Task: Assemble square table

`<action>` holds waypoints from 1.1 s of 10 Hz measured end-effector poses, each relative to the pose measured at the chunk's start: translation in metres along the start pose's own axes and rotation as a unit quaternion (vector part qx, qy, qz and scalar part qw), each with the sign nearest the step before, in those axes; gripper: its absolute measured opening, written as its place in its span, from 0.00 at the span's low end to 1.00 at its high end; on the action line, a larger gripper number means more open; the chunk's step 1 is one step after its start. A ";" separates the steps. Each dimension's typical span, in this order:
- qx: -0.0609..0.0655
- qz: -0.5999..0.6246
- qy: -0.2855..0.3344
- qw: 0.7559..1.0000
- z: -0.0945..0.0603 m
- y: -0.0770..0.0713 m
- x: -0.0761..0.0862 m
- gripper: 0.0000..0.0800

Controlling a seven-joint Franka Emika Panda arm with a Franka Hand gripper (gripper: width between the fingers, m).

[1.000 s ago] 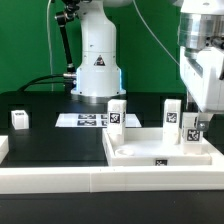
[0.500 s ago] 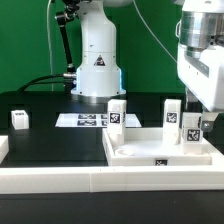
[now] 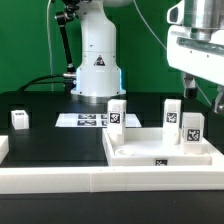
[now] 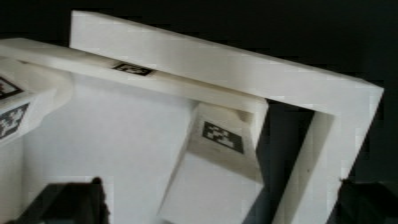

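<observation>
The square table's white slab (image 3: pixel 140 150) lies at the exterior view's right, against the front wall. Three white tagged legs stand upright on it: one at the back left (image 3: pixel 118 113), one at the back right (image 3: pixel 172 113) and one at the right (image 3: pixel 192 128). A fourth leg (image 3: pixel 20 119) lies on the black table at the far left. My gripper (image 3: pixel 203 92) hangs open and empty above the right-hand leg, clear of it. The wrist view looks down on the slab (image 4: pixel 107 130) and that leg (image 4: pixel 222 150), which stands between the spread fingertips (image 4: pixel 71 205).
The long white low border wall (image 3: pixel 50 180) runs along the front and also shows in the wrist view (image 4: pixel 231 60). The marker board (image 3: pixel 85 120) lies flat before the arm's white base (image 3: pixel 98 60). Black cables run behind at the left.
My gripper was down around the right-hand leg; it has risen straight up and away from it. The leg stays standing on the slab.
</observation>
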State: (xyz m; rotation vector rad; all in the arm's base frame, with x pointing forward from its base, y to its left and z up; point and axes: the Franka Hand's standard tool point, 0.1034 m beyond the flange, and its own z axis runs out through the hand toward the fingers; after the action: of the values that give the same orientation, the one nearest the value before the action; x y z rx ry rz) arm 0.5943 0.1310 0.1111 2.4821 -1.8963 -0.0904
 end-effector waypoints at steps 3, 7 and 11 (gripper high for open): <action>-0.001 0.002 0.000 1.000 0.001 0.001 0.000 0.81; -0.015 -0.157 0.003 0.988 0.003 0.009 0.001 0.81; 0.012 -0.292 -0.004 0.956 -0.004 0.035 0.000 0.81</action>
State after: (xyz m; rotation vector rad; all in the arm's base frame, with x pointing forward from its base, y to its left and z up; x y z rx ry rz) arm 0.5606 0.1215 0.1166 2.9664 -1.1041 -0.0838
